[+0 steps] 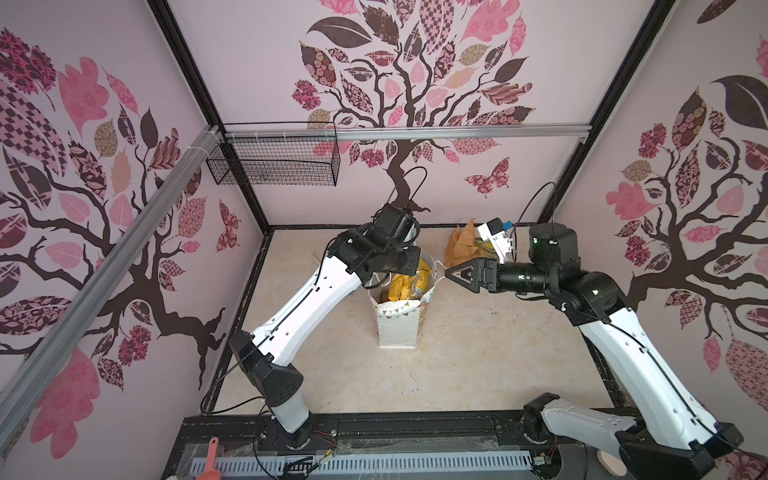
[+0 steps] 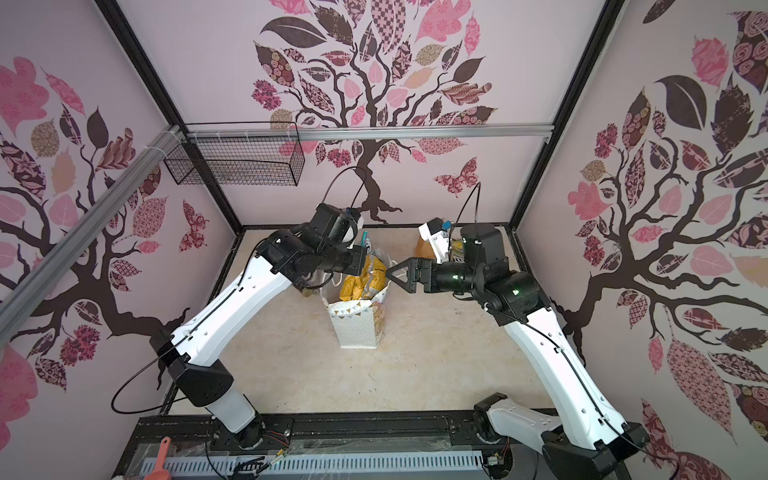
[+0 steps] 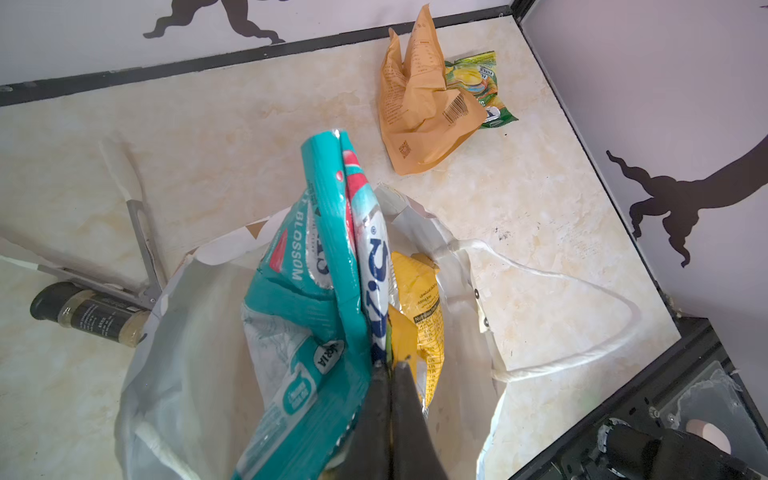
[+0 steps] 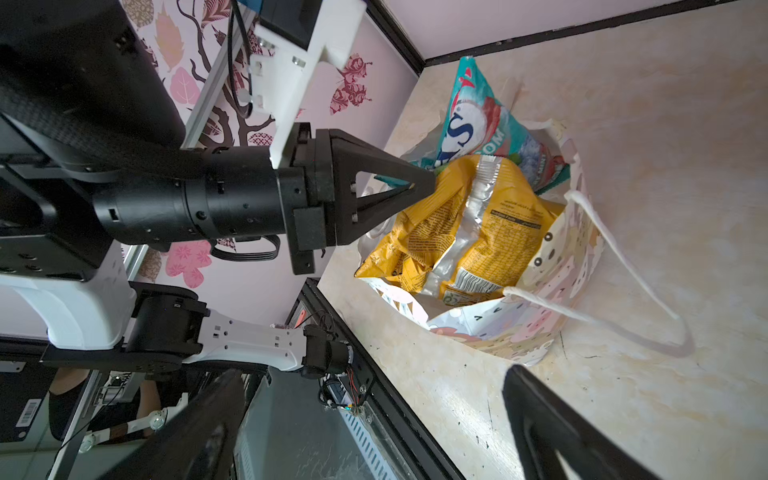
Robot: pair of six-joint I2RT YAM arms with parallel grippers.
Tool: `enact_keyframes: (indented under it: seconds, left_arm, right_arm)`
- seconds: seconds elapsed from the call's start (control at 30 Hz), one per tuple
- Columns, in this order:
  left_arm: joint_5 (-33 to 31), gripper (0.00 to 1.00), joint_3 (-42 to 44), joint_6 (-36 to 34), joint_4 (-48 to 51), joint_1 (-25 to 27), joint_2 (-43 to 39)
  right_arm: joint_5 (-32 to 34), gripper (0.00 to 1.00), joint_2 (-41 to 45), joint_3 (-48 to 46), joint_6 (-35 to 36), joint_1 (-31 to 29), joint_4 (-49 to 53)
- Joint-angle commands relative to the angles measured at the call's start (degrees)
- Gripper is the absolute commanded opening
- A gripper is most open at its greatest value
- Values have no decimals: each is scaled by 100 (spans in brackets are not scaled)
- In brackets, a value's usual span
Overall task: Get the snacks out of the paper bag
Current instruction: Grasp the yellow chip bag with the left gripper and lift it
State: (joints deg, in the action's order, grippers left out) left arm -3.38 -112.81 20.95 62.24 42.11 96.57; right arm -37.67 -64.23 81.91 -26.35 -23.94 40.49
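Note:
The white paper bag (image 1: 397, 328) (image 2: 357, 328) stands mid-table with snacks poking out of its mouth. A teal packet (image 3: 328, 232) (image 4: 469, 120) rises highest, with a mustard-yellow packet (image 3: 415, 291) (image 4: 457, 224) beside it. My left gripper (image 3: 390, 362) (image 4: 430, 183) is shut at the bag's mouth, pinching the yellow packet's top edge where the teal one presses against a finger. My right gripper (image 4: 374, 372) (image 1: 449, 273) stands open and empty just right of the bag's rim. An orange packet (image 3: 415, 108) (image 1: 459, 245) lies at the back right, partly covering a green-and-yellow packet (image 3: 478, 87).
A dark jar (image 3: 87, 311) lies on its side left of the bag beside a grey metal piece (image 3: 139, 232). The bag's white cord handle (image 3: 561, 291) droops toward the right wall. A black wire basket (image 1: 274, 162) hangs on the back wall.

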Motion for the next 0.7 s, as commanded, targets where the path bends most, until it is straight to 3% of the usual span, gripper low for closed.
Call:
enact_keyframes:
  seconds: [0.0,0.33,0.67]
  left_arm:
    - [8,0,-20,-113,-485,35,-227]
    - [-13,0,328,-137,-634,45,-314]
    - [-38,0,-329,-293,-577,63,-365]
  right_arm:
    - [6,100,86,0,-50,-23,-101]
    - [-13,100,78,-12,-77,-23,-120]
    - [226,100,103,7,-106,-23,-182]
